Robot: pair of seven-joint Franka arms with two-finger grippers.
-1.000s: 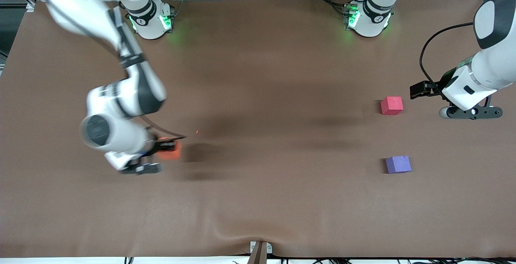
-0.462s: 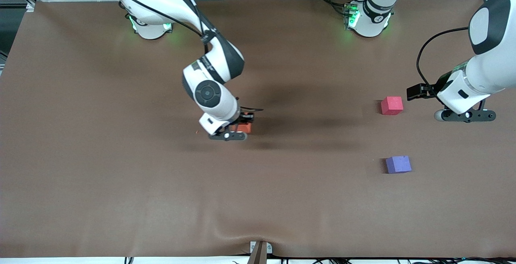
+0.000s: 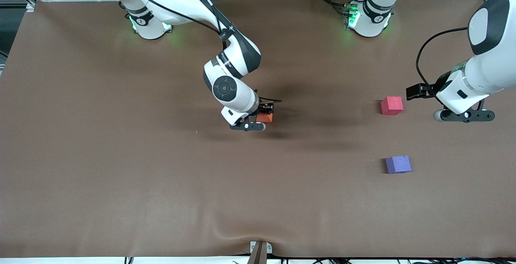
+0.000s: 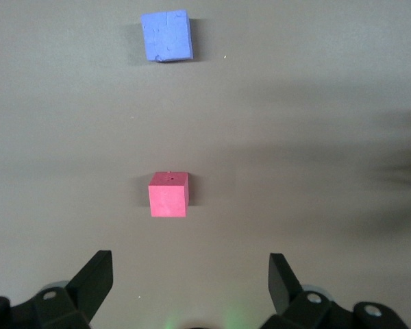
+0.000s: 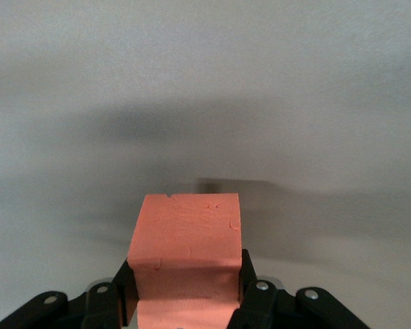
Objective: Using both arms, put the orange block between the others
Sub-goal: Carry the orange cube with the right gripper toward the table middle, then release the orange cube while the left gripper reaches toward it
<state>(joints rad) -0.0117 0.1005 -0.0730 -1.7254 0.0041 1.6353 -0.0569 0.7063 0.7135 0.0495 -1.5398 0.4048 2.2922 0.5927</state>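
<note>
The orange block (image 3: 266, 117) (image 5: 188, 233) sits between the fingers of my right gripper (image 3: 264, 115) (image 5: 186, 274), which press on two of its sides, low over the middle of the table. The others lie toward the left arm's end: a pinkish-red cube (image 3: 392, 105) (image 4: 168, 194) and a purple cube (image 3: 398, 164) (image 4: 166, 35) nearer the front camera. My left gripper (image 3: 417, 91) (image 4: 190, 264) hangs open and empty above the table beside the pinkish-red cube.
The brown table cover (image 3: 121, 183) has a raised wrinkle (image 3: 225, 225) near its front edge. A tiny orange crumb (image 3: 196, 132) lies toward the right arm's end from the held block.
My right arm has carried the orange block from the right arm's end of the table to the middle. The left arm has barely shifted.
</note>
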